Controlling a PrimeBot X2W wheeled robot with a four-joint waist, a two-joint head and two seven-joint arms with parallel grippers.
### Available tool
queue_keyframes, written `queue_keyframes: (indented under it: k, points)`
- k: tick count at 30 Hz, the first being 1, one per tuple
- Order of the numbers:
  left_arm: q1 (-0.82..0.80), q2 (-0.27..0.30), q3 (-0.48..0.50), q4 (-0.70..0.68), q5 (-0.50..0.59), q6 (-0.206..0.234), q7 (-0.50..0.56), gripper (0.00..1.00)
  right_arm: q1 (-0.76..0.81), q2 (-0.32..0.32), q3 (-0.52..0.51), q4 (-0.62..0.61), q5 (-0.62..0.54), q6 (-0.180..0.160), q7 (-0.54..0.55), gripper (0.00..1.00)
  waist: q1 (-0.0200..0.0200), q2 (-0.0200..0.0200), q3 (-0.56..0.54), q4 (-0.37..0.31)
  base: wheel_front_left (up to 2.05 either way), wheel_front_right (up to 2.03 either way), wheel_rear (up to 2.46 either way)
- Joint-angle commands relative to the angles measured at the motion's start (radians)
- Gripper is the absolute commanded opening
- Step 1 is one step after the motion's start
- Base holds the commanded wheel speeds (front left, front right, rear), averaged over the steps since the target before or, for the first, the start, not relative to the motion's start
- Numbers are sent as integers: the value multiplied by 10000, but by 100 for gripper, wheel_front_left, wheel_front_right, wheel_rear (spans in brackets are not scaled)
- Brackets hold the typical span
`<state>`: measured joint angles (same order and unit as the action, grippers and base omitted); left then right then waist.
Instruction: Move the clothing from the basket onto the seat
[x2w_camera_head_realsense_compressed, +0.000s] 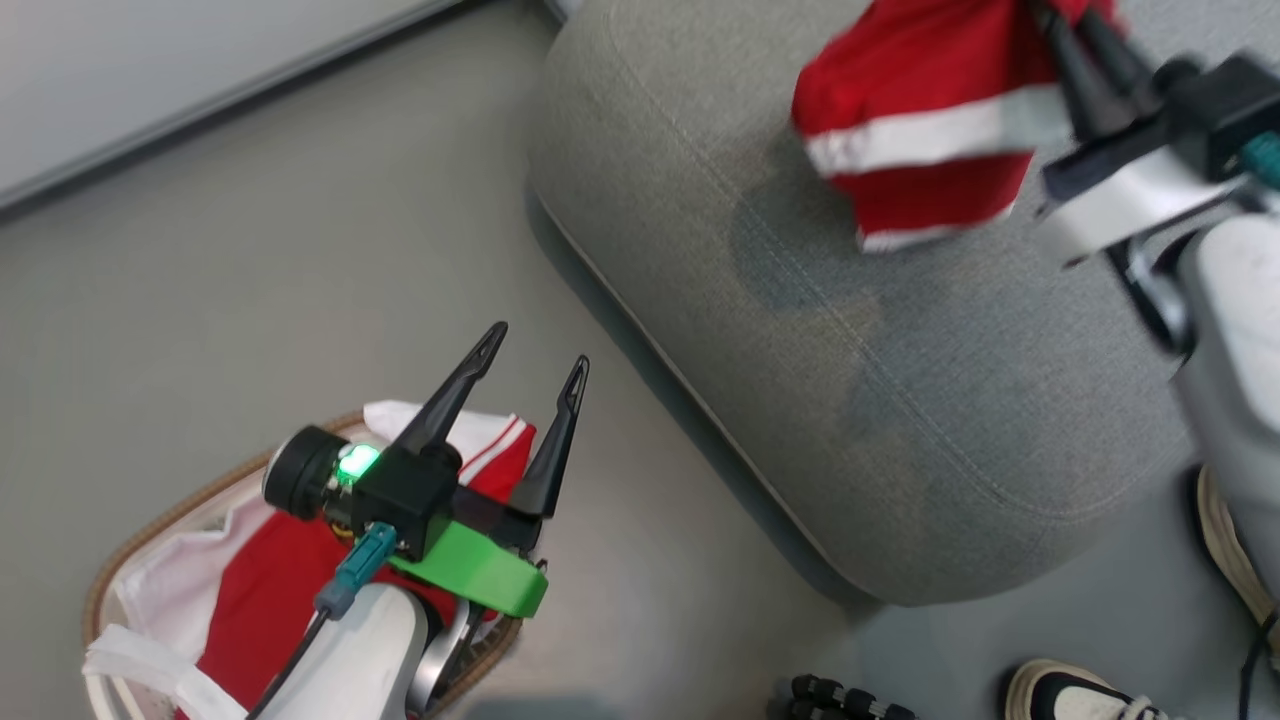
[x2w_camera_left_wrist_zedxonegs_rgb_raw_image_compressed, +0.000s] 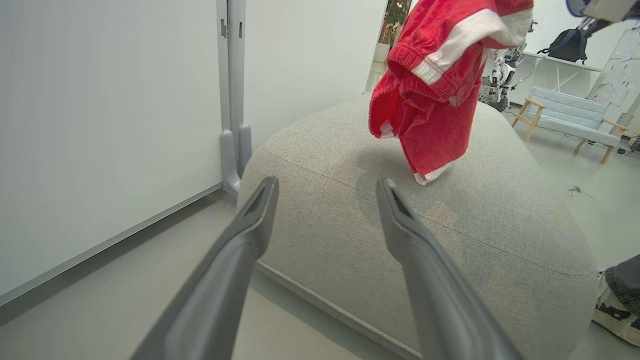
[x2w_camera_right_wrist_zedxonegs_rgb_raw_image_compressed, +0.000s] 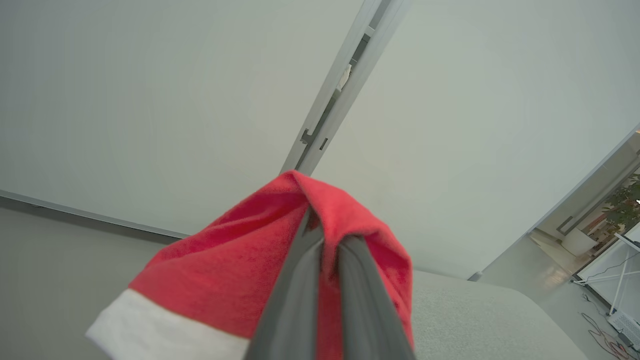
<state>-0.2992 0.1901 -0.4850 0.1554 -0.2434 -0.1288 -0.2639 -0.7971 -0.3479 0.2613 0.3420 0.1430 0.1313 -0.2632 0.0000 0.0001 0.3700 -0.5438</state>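
Observation:
My right gripper (x2w_camera_head_realsense_compressed: 1065, 35) is shut on a red garment with white bands (x2w_camera_head_realsense_compressed: 915, 130), which hangs above the grey seat (x2w_camera_head_realsense_compressed: 900, 400). In the left wrist view the red garment (x2w_camera_left_wrist_zedxonegs_rgb_raw_image_compressed: 430, 90) has its lowest hem touching or just above the seat (x2w_camera_left_wrist_zedxonegs_rgb_raw_image_compressed: 450, 240). The right wrist view shows my right gripper (x2w_camera_right_wrist_zedxonegs_rgb_raw_image_compressed: 327, 232) with the red cloth (x2w_camera_right_wrist_zedxonegs_rgb_raw_image_compressed: 225, 275) pinched between its fingers. My left gripper (x2w_camera_head_realsense_compressed: 537, 352) stands open and empty over the basket (x2w_camera_head_realsense_compressed: 180, 505), which holds more red clothing (x2w_camera_head_realsense_compressed: 265, 590) and a white striped cuff (x2w_camera_head_realsense_compressed: 490, 440). My left gripper (x2w_camera_left_wrist_zedxonegs_rgb_raw_image_compressed: 327, 186) points toward the seat.
A person's shoes (x2w_camera_head_realsense_compressed: 1070, 692) stand on the floor by the seat's near corner, one of them in the left wrist view as a shoe (x2w_camera_left_wrist_zedxonegs_rgb_raw_image_compressed: 612, 310). A white wall panel (x2w_camera_head_realsense_compressed: 150, 70) and a grey post (x2w_camera_left_wrist_zedxonegs_rgb_raw_image_compressed: 232, 100) stand behind. A pale bench (x2w_camera_left_wrist_zedxonegs_rgb_raw_image_compressed: 570, 117) sits far off.

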Motion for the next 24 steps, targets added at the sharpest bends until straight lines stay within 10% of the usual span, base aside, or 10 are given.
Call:
queue_keyframes:
  k: [1, 22, 24]
  points:
    - [-329, 194, -83, -154, 96, -27, -9, 100, -494, -171, -182, 150, -96, -12, -22, 0, 0, -1, 1221, 116, 0, 0, 0]
    - [-1609, 969, -757, -358, -12, -26, -9, 100, -1541, -148, -4715, 3905, -2052, -12, -21, 0, 0, -1, 3440, 1934, 0, 0, 0]
    - [-1554, 963, -735, -315, -20, -28, -9, 100, -1192, 96, -5159, 4091, -2219, -12, -21, 15, 0, -1, 3364, 1966, 0, 0, 0]
